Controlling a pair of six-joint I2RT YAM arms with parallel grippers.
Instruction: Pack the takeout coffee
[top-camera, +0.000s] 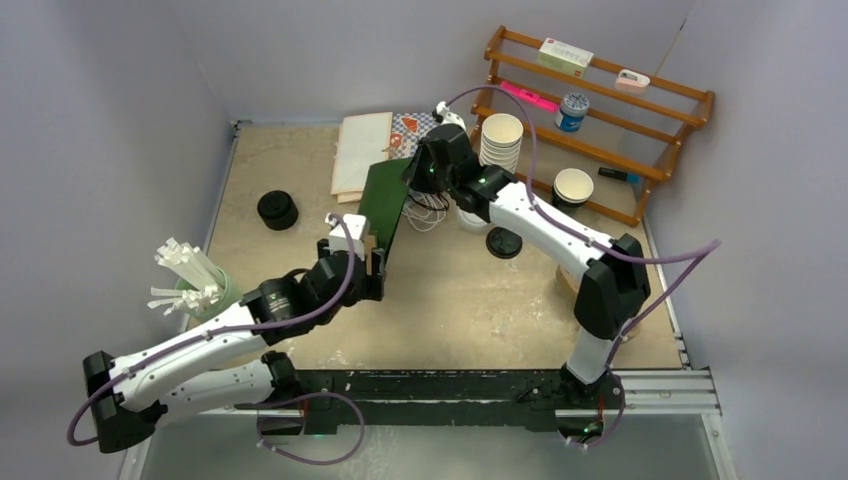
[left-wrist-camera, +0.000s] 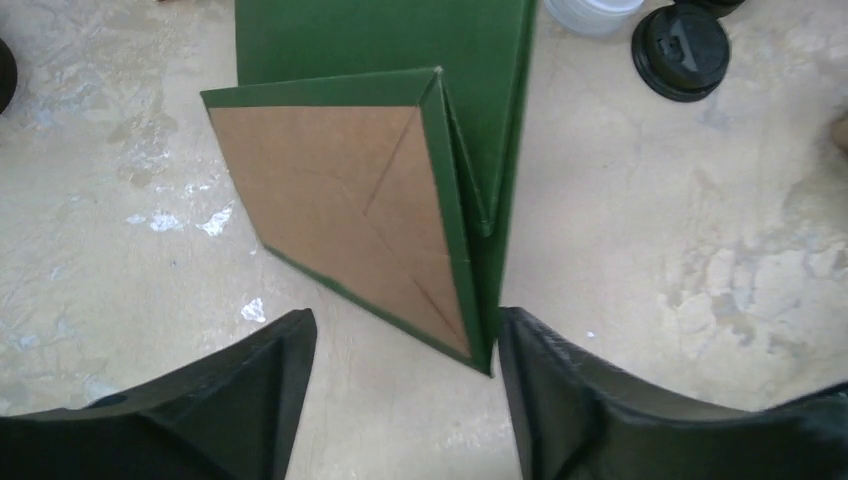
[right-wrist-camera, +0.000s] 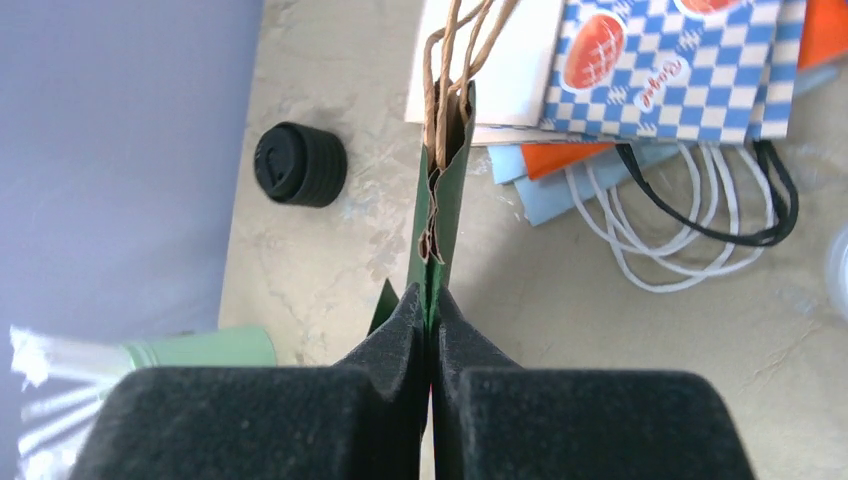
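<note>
Takeout coffee (top-camera: 466, 220): only white lid shows, facing up, axis vertical; mid-bench toward far edge, under R arm (top-camera: 540, 225), near black lid (top-camera: 504, 242). R gripper (right-wrist-camera: 432, 330) reaches far-left, fingers pinched on green bag (top-camera: 385, 205) top. L gripper (left-wrist-camera: 405, 400) extended fwd at bag base, fingers wide.

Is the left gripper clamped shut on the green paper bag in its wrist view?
No, the left gripper is open, its fingers standing apart on either side of the folded base of the green paper bag.
</note>
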